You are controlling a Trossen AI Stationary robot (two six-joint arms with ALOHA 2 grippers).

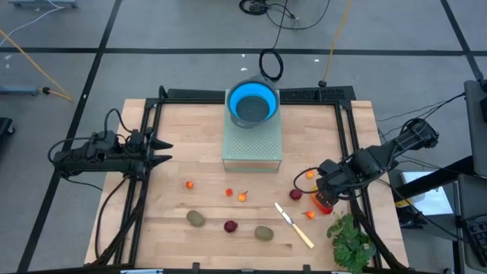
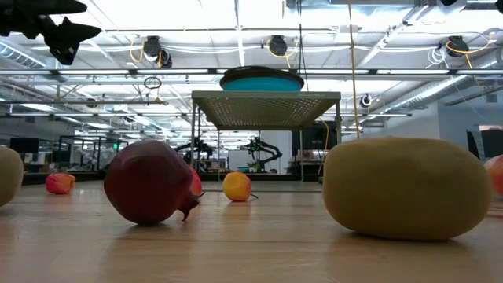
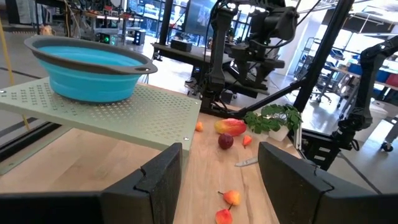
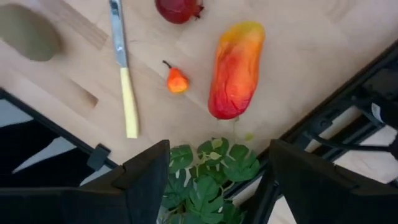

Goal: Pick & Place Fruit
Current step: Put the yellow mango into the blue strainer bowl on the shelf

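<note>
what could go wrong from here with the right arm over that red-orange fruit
1. The right gripper hangs open above the red-orange oval fruit, which lies close to the black frame rail; a nudge could roll it against the rail.
2. The green leafy bunch sits right beside the fruit, so a finger might snag a leaf on descent.
3. The knife and a tiny orange-red piece lie nearby and could be knocked.

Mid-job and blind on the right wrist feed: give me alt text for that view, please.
The right gripper hangs open above a red-orange oval fruit lying on the wooden table, with green leaves between its fingers. Nearby lie a tiny orange bit, a cream-handled knife and a dark red ball.
</note>
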